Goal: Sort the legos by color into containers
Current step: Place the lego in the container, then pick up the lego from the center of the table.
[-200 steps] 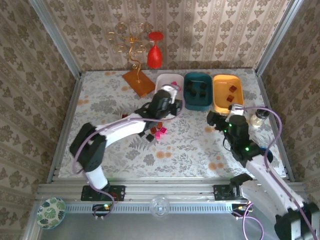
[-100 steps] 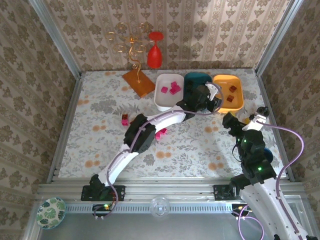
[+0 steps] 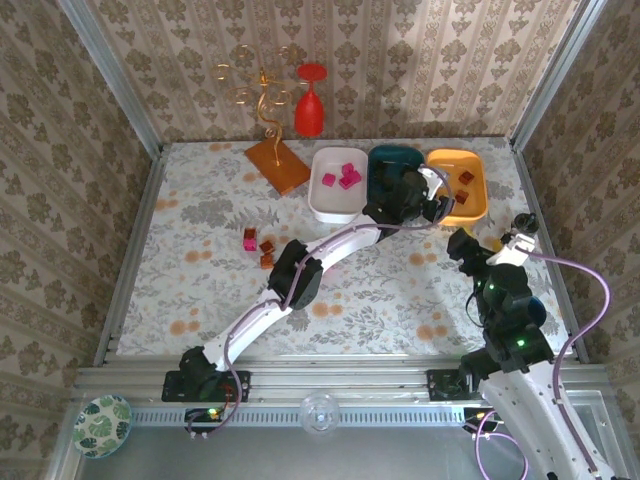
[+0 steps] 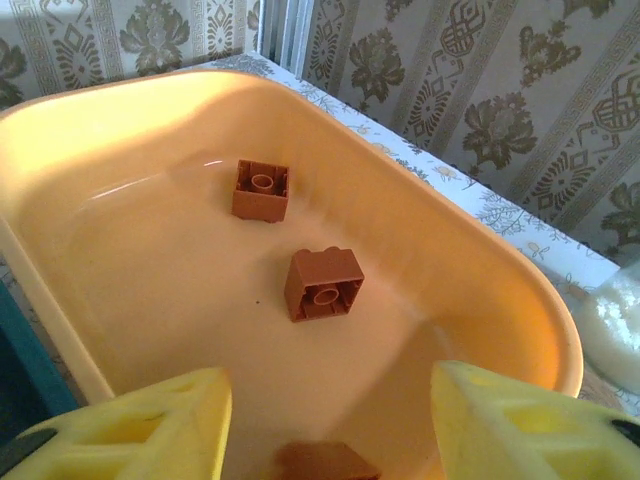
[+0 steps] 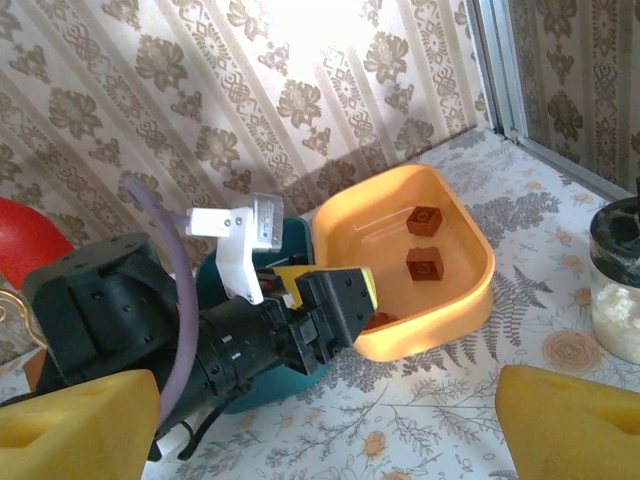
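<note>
My left claw (image 4: 330, 400) is hanging over the near lip of the orange-yellow tray (image 4: 520, 300), with the fingers (image 4: 130, 420) apart and gripping nothing. A brown block (image 4: 325, 462) is lying at the bottom centre of the left wrist view, below the gap between the fingers and looking narrower than it. I judge it free of the claw and lying in the tray. Two more brown blocks (image 4: 322, 283) are sitting further in, toward the upper middle of that view.

In the top view my left claw (image 3: 432, 200) is sitting at the upper right of the table, at the edge of the orange-yellow tray (image 3: 478, 205). The teal tray (image 3: 385, 160) and the white tray (image 3: 330, 205) are to its left. The white tray is holding pink blocks (image 3: 345, 178).

My right claw (image 5: 325, 415) is waiting with its fingers wide apart and nothing between them, at the right of the top view (image 3: 490, 238).

The loose blocks (image 3: 258, 248) are lying on the table at left of centre in the top view, one pink and three orange-brown. They are well apart from my left claw, past the white tray to the left and lower. They are cube-like, so I see no long axis to line up on. My left arm's base is nearer to them than my right, so I judge the next pick to be its job.
</note>
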Tool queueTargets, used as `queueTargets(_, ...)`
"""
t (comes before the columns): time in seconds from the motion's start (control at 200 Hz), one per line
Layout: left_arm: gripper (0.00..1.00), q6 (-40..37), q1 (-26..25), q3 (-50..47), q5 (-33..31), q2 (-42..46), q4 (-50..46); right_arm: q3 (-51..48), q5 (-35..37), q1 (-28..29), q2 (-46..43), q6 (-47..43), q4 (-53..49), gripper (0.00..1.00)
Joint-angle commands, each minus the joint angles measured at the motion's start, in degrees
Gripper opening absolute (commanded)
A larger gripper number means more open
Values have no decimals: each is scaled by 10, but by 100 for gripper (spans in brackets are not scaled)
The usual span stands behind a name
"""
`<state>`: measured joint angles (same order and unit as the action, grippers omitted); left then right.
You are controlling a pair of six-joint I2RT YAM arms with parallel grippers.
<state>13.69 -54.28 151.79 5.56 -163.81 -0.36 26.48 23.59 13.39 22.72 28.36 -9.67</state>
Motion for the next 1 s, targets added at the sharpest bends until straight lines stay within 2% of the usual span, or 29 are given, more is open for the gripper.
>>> queueTargets(0.0, 67, -8, 6, -11, 13, 51, 10, -3, 9, -2, 5, 4, 6, 88)
queueTargets(0.1, 69, -14, 9, -91, 23, 115, 26, -2, 14, -1, 2, 2, 2, 88)
queueTargets(0.205, 70, -21, 14, -226, 21, 211, 73, -1, 17, -2, -1, 1, 1, 88)
queueTargets(0.375, 71, -49, 39, -461, -24, 385, 127, 6, -36, 1, 17, -10, 7, 88)
queueTargets(0.485, 73, -38, 74, -618, -67, 498, 134, -1, -73, 30, 65, -3, 25, 88)
queueTargets(0.53, 73, -24, 91, -680, -76, 548, 129, -10, -76, 58, 99, 5, 42, 88)
queueTargets(0.61, 74, 1, 120, -792, -83, 638, 129, -17, -48, 140, 181, 9, 79, 88)
queueTargets(0.73, 75, 19, 157, -937, -99, 765, 122, 43, 1, 241, 338, -6, 98, 89)
queueTargets(0.895, 77, 71, 215, -1062, -88, 901, 40, 159, -74, 279, 534, -30, 108, 89)
queueTargets(0.995, 78, 91, 242, -1129, -80, 981, 18, 246, -90, 298, 650, -62, 79, 88)
